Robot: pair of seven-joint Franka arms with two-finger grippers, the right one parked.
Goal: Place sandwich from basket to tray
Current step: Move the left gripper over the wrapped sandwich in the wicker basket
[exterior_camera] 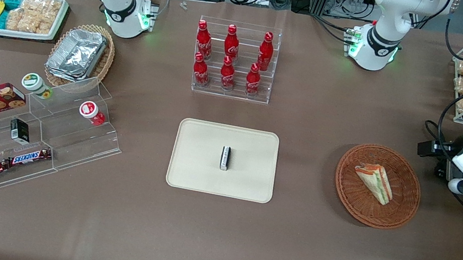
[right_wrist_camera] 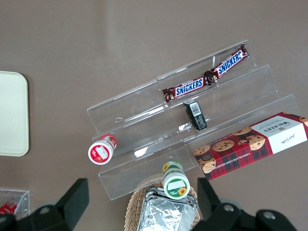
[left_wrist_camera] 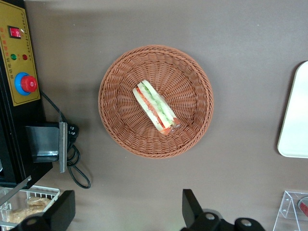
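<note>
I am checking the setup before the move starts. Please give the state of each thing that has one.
sandwich: wrapped, lying in the basket, not gripped
basket: holds only the sandwich
tray: flat on the table, a small dark object on it
gripper: open, hovering above the table beside the basket, holding nothing
cola bottles: six, upright in the clear rack

sandwich (exterior_camera: 374, 182): pale bread w/ green, red, orange stripes
basket (exterior_camera: 404, 210): reddish-brown woven wicker
tray (exterior_camera: 193, 161): plain cream-beige
gripper (left_wrist_camera: 126, 211): black fingers, set wide, high above table near basket
table (exterior_camera: 286, 252): brown
bottles (exterior_camera: 230, 58): red, white script
</note>
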